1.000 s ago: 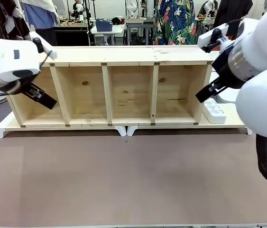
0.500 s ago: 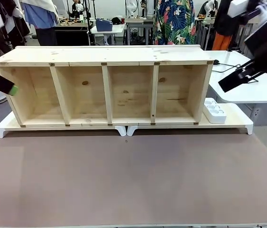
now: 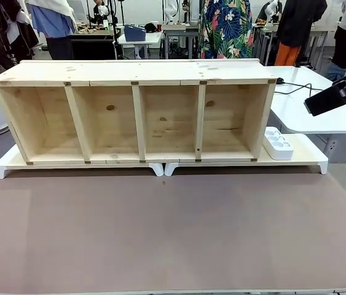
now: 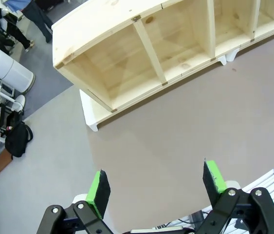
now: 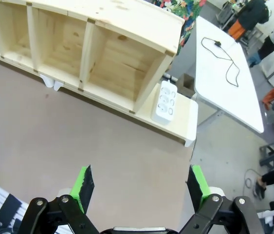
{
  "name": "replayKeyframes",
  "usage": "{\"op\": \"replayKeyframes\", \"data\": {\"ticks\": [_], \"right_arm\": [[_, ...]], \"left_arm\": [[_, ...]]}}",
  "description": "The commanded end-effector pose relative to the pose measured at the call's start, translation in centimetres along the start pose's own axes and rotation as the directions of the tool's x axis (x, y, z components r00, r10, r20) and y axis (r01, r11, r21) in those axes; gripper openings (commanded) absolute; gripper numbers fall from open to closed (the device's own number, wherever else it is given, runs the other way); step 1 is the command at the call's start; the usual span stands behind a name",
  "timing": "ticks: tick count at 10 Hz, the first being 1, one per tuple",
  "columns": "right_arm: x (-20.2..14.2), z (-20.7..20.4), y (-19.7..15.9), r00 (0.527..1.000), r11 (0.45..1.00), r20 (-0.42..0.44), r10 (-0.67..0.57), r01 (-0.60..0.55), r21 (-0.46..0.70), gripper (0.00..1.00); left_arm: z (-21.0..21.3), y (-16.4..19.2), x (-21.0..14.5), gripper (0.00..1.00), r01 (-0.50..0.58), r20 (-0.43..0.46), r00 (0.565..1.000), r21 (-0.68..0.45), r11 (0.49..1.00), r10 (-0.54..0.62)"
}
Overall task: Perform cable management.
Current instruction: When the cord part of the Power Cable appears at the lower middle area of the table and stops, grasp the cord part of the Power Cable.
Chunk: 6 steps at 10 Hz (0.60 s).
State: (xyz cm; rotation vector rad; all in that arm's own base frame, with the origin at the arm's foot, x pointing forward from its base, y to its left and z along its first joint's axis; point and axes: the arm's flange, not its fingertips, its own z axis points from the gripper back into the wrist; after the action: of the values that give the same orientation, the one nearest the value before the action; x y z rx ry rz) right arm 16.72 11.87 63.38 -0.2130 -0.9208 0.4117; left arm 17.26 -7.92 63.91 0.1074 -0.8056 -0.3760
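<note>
Left fingers (image 4: 98, 192) spread wide, nothing between the green pads; right fingers (image 5: 196, 184) same, spread and empty. Both my left gripper (image 4: 154, 175) and right gripper (image 5: 140, 175) hang high above the brown table (image 3: 160, 233), looking down at it. Left one is off the left end of the wooden shelf (image 3: 136, 72), right one off its right end, near the white power strip (image 5: 165, 101) that sits just beside the shelf's right wall. The cable (image 5: 217, 44), thin and black with a plug end, lies in a loose curve on the white side table (image 5: 224, 92), past the shelf's right end and well apart from both sets of fingers; the right gripper is the nearer one. I take it as the task's cord, but it's small in frame. Progress: looks like nothing done yet. The cord isn't plugged into the strip, isn't routed along or through the shelf, and neither gripper touches it. Left to do, as I judge it: reach to the side table, pinch the cord near the plug, bring it to the shelf and strip, tidy the run
</note>
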Motion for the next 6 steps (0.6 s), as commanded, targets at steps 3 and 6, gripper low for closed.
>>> {"op": "replayKeyframes", "data": {"ticks": [3, 6], "right_arm": [[0.06, -0.12, 0.02, 1.0, 1.0, -0.003, 0.008, -0.008, -0.006, 1.0], [0.06, -0.12, 0.02, 1.0, 1.0, -0.003, 0.008, -0.008, -0.006, 1.0]], "left_arm": [[-0.08, -0.22, 0.28, 1.0, 0.012, 0.009, 1.0, 0.005, 1.0, -0.012], [-0.08, -0.22, 0.28, 1.0, 0.012, 0.009, 1.0, 0.005, 1.0, -0.012]]}}
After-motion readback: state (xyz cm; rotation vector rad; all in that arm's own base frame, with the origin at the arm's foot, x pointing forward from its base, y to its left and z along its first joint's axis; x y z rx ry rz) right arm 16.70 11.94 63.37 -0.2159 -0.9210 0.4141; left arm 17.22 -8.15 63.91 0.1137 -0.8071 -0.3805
